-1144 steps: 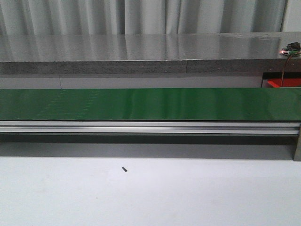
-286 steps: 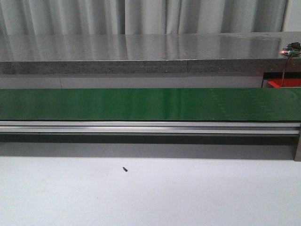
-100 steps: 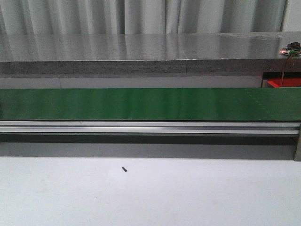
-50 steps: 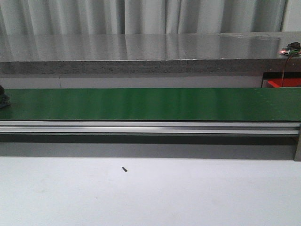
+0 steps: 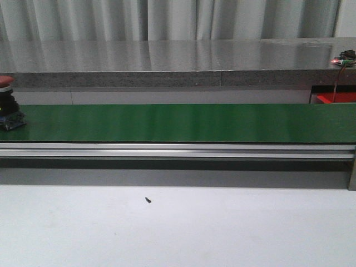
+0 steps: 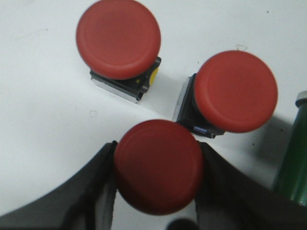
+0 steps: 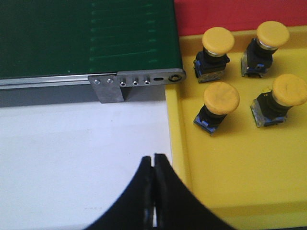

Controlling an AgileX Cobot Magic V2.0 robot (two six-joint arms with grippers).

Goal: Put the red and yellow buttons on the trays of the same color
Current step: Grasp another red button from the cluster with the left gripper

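Now, at the belt: a red button [image 5: 5, 105] stands at the far left end of the green conveyor belt [image 5: 183, 122]
Left gripper [image 6: 158, 179]: fingers narrow around the cap of another red button [image 6: 158, 172], touching it on both sides, on a white surface
Beside it: two more red buttons [image 6: 118, 39] [image 6: 236, 91], just near, one almost touching
Right gripper [image 7: 153, 167]: fingers pressed together, holding nothing, over the rim of the yellow tray [image 7: 230, 177]
Yellow buttons [image 7: 218, 40]: four, inside that tray
Step, I think: sorting red ones
Next: the left fingers should stay closed on the cap and lift straight up, not to knock the neighbours
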